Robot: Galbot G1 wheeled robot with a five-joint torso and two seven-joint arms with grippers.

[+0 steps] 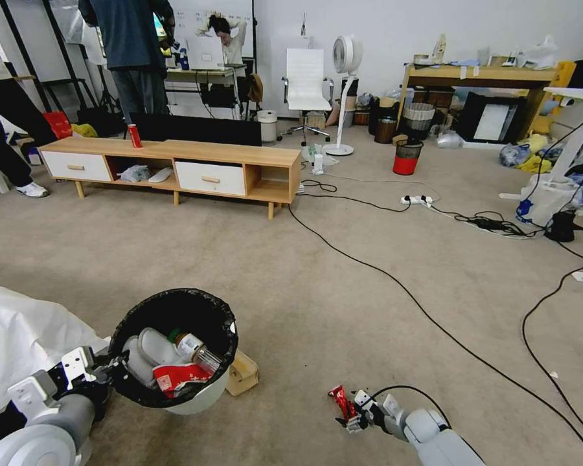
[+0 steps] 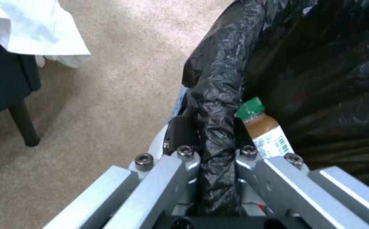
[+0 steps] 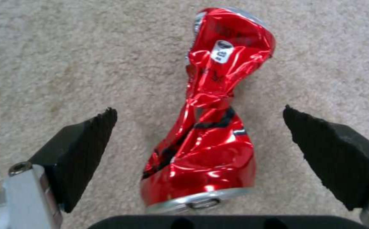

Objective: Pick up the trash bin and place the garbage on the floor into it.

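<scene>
Your left gripper (image 1: 113,369) has its jaws clenched on the bag-lined rim of the trash bin (image 1: 175,310), which holds one green-capped bottle (image 1: 191,347), one red-and-white wrapper (image 1: 178,377) and pale objects. Your right gripper's (image 3: 199,127) jaws stand released around one crushed red can (image 3: 210,127) lying on the floor (image 1: 343,304).

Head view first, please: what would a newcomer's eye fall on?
The crushed red can lies on the carpet between the open right gripper's pads. Near left, the left gripper clamps the trash bin's black-bagged rim, litter already inside.
</scene>
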